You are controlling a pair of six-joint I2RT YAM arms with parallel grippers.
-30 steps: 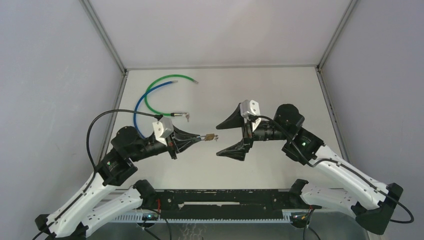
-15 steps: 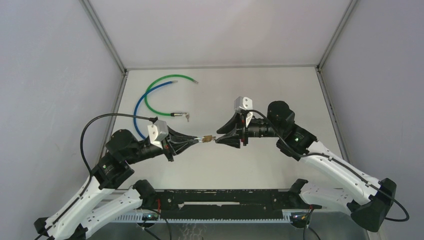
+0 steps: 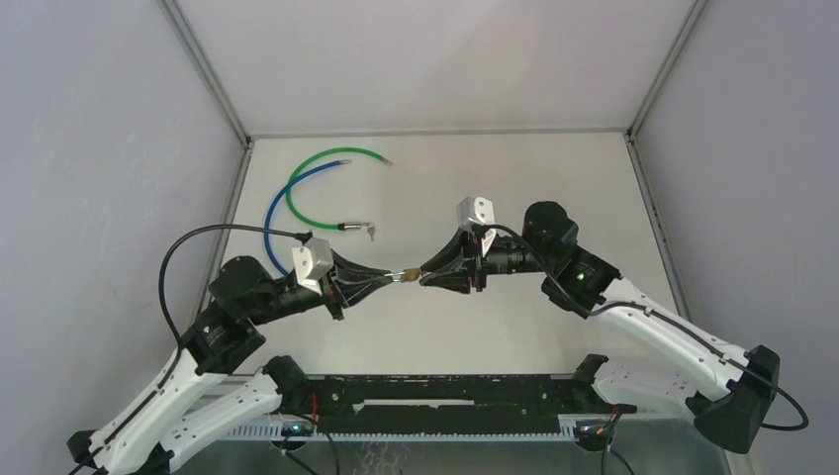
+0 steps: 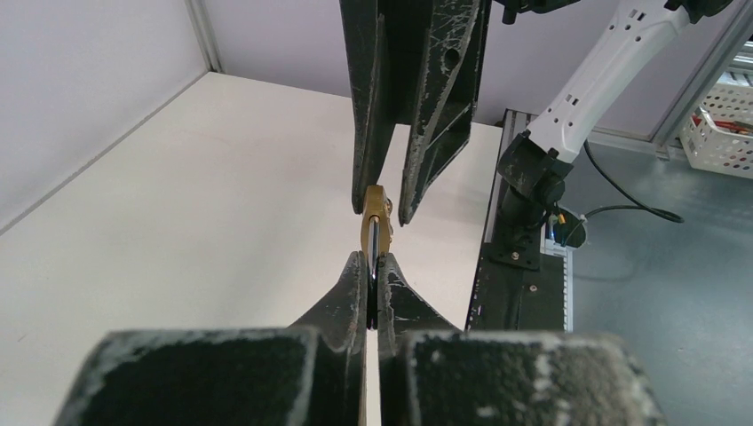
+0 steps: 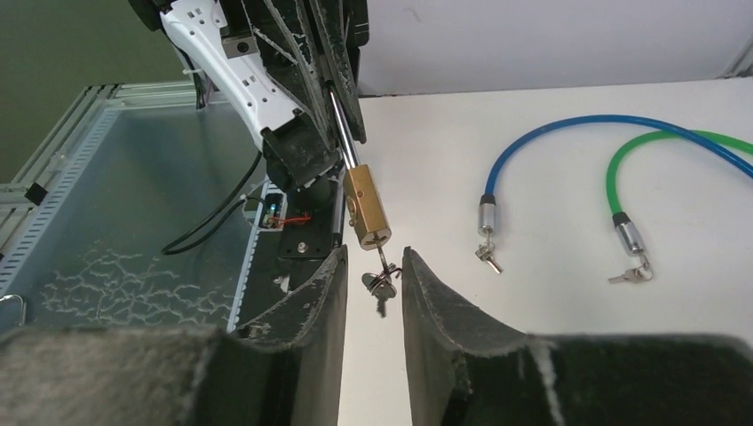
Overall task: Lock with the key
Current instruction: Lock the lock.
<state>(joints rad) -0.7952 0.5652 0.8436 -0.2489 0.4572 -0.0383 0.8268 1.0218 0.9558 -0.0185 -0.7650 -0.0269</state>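
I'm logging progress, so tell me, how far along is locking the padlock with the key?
Done: the left gripper holds the brass padlock aloft, with the key already inserted. In hand: the right gripper straddles that key, jaws apart, not yet pinching it. Left: grip the key and turn it.

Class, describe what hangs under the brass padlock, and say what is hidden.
A small bunch of keys hangs under the brass padlock, inside the open right gripper. How deep a key sits in the keyhole is hidden.
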